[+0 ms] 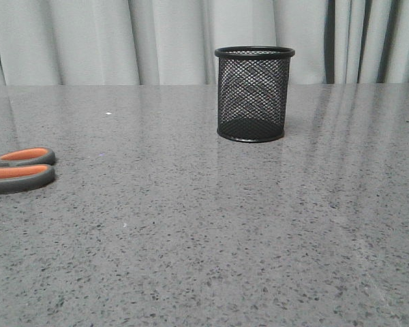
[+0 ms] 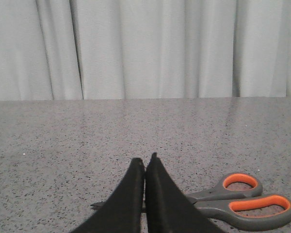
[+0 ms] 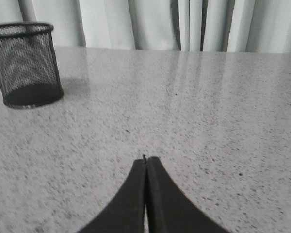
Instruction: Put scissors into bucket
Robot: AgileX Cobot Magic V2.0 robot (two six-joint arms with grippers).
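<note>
Left hand (image 2: 144, 167): fingers pressed together, nothing between them, low over the surface (image 2: 87, 141). Right hand (image 3: 145, 165): likewise closed and empty.

Scissors (image 2: 233, 201) lie flat on the surface just beyond the left hand's fingertips, partly hidden behind them in the left wrist view. Handle loops point toward the bucket's side; the blade tip just shows on the far side of the fingers. In the front view only the loops are visible, well apart from the bucket (image 1: 253, 94) and nearer the camera than it. Bucket stands upright, mouth open; no contents show through the mesh.

Handling judgement: scissors look rigid, fairly light, blades thin and lying flush on a polished surface, so likely to skid if nudged. Best hold is probably at the shank where blades meet the handles, or across the thicker plastic loops, which give height off the surface. Blades appear shut. Scissors seem longer than the bucket is tall, so they would stand leaning on the rim; the light mesh bucket could tip.
</note>
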